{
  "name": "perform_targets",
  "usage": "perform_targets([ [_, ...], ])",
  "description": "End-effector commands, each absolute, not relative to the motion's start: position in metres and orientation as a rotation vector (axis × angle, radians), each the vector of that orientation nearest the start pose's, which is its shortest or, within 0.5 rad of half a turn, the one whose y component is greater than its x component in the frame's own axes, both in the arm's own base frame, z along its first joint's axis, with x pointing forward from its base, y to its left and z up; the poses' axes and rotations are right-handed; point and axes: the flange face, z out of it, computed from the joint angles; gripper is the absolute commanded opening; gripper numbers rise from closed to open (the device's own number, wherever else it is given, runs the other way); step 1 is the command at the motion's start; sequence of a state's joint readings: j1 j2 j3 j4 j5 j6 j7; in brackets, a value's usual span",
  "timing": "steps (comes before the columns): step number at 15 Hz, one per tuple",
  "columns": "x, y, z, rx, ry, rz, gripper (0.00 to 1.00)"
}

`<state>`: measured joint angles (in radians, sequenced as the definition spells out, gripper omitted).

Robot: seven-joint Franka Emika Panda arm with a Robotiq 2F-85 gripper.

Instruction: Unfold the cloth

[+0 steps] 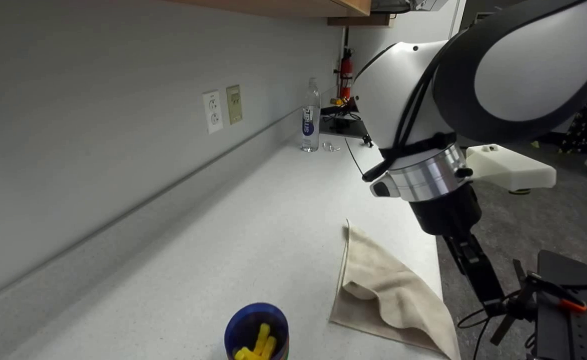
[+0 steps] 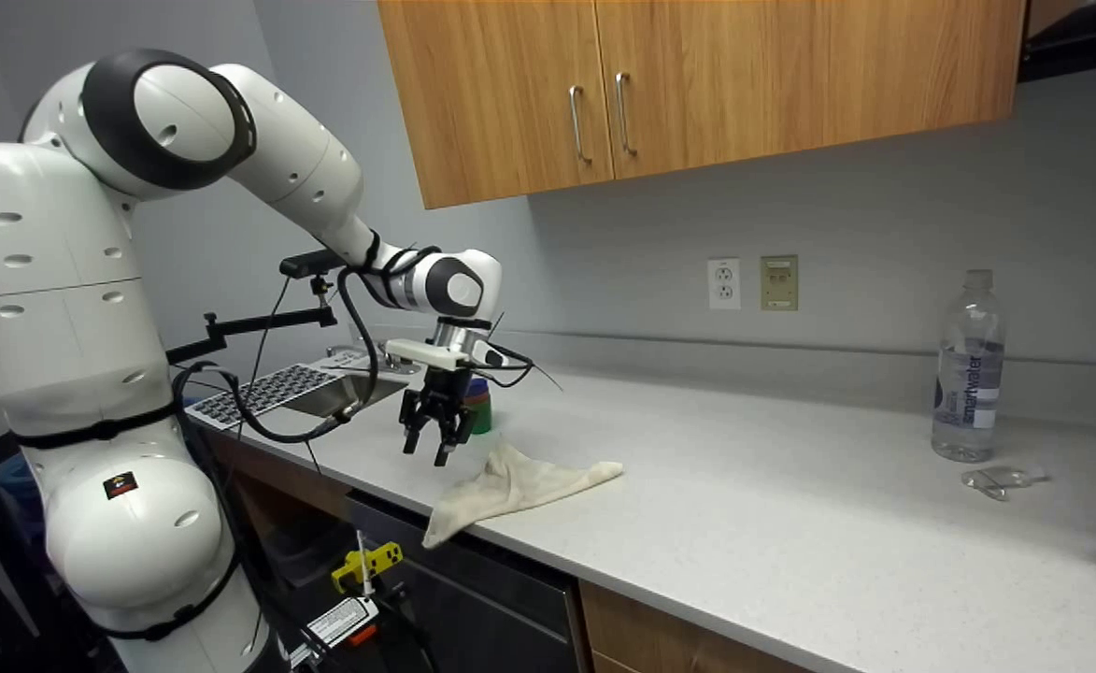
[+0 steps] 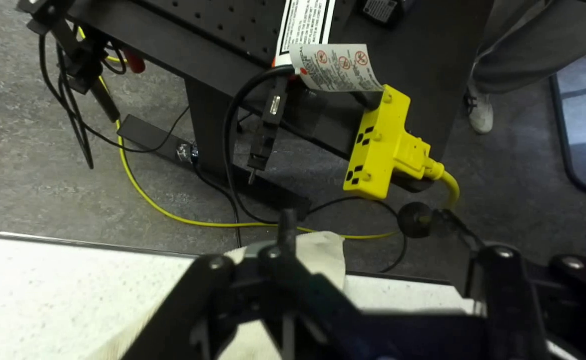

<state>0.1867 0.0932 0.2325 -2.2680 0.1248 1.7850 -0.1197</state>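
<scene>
A beige cloth lies crumpled and partly folded over itself at the counter's front edge. It shows in both exterior views [image 1: 393, 290] [image 2: 521, 484]. One end hangs a little over the edge. In the wrist view part of the cloth [image 3: 322, 252] shows behind the left finger; the rest is hidden by the gripper. My gripper [image 2: 426, 452] is open and empty, raised near the counter's front edge beside the cloth and not touching it. In an exterior view it is seen side-on [image 1: 493, 306]. In the wrist view the fingers [image 3: 365, 222] are wide apart.
A blue cup [image 1: 256, 310] with yellow pieces stands on the counter [image 2: 744, 533] near the cloth. A water bottle [image 2: 968, 374] stands by the wall. A sink [image 2: 347, 393] lies behind the arm. A cart with a yellow power outlet [image 3: 380, 145] stands below the front edge.
</scene>
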Motion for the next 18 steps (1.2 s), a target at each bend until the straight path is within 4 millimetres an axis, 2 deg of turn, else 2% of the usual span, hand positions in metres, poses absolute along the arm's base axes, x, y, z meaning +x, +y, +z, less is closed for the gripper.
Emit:
perform_targets([
  [1, 0.430, 0.190, 0.308, -2.910, -0.729, 0.795, 1.00],
  [4, 0.454, 0.186, 0.313, -2.951, -0.709, 0.613, 1.00],
  [8, 0.480, 0.182, 0.303, -2.974, -0.644, 0.378, 1.00],
  [9, 0.483, 0.182, 0.299, -2.984, -0.636, 0.338, 0.95],
  [10, 0.486, 0.182, 0.295, -2.984, -0.633, 0.305, 0.74],
  [12, 0.491, 0.180, 0.287, -2.994, -0.622, 0.245, 0.69],
  [18, 0.501, 0.176, 0.259, -3.013, -0.571, 0.147, 0.23],
])
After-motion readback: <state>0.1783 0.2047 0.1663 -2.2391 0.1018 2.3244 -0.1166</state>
